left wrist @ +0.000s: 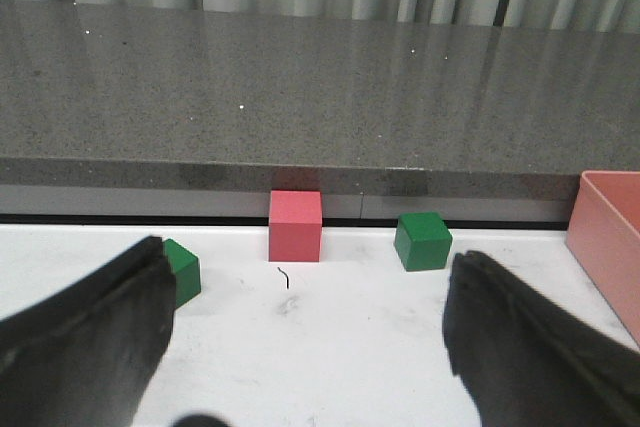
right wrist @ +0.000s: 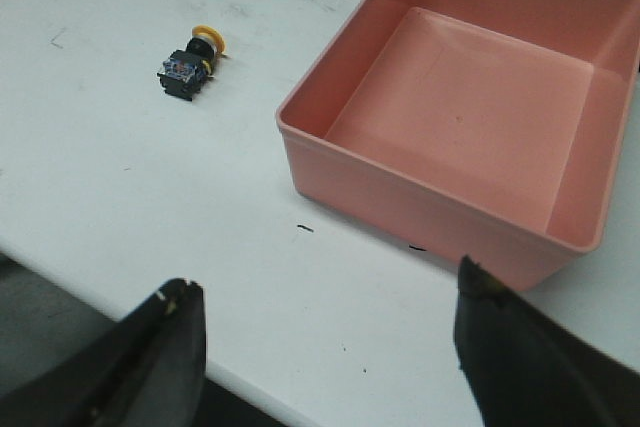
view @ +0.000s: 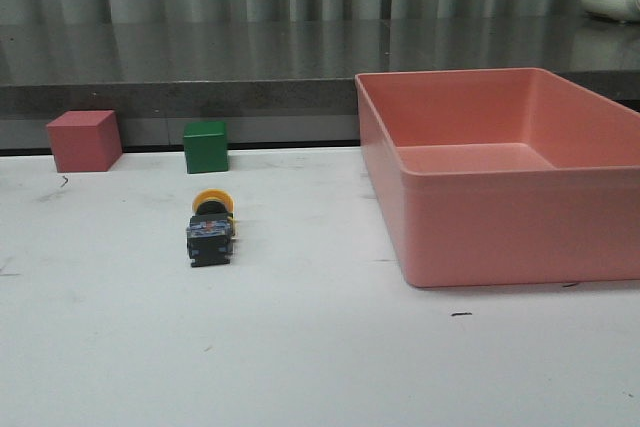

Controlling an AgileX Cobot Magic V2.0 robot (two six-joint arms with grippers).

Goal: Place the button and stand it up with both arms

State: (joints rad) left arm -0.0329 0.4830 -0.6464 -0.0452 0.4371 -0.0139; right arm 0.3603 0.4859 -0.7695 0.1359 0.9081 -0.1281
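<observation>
Button (view: 211, 229) lies on its side on the table (view: 300, 347), left of the pink bin (view: 500, 177). Left gripper (left wrist: 310, 347) and right gripper (right wrist: 330, 347) both spread, empty. I'd worry the mushroom cap rolls when pinched.

White table (view: 300, 347) carries button (view: 210, 230), cubes, pink bin (view: 500, 227).

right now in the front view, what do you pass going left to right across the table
pink cube → green cube → pink bin; the button lies on its side in front of the green cube, overlapping it in the order.
</observation>
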